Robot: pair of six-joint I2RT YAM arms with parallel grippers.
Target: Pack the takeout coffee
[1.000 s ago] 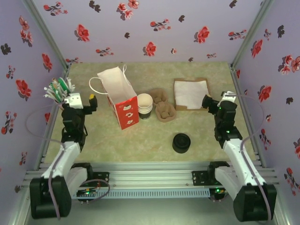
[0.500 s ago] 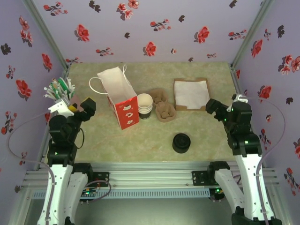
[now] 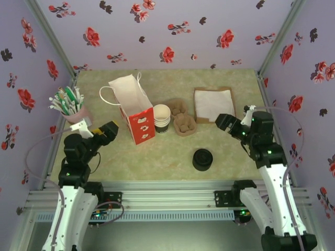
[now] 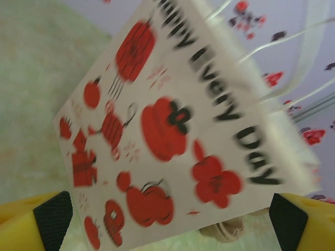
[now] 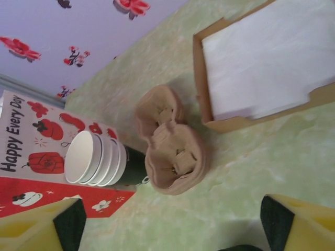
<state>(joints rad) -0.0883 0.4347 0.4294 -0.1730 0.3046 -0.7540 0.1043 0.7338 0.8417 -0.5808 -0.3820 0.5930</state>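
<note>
Where the lidded coffee sits: can't tell. Cups [image 3: 162, 117] stand against the right side of the bag [image 3: 137, 112], with the carrier [image 3: 183, 123] just right of them. Lids [image 3: 202, 159] sit near the front, apart from both grippers.

Left gripper [image 3: 109, 132] is spread wide and empty, near the bag's foot and facing its printed side. Right gripper [image 3: 221, 122] is spread and empty, near the carrier and below the napkin box [image 3: 213, 104].

Since half a second ago the left gripper has left the straw cup [image 3: 68, 104] for the bag, and the right has swung inward. Table items are unmoved.

Left arm stands up from its base, wrist bent right. Right arm leans in, wrist pointing left.
</note>
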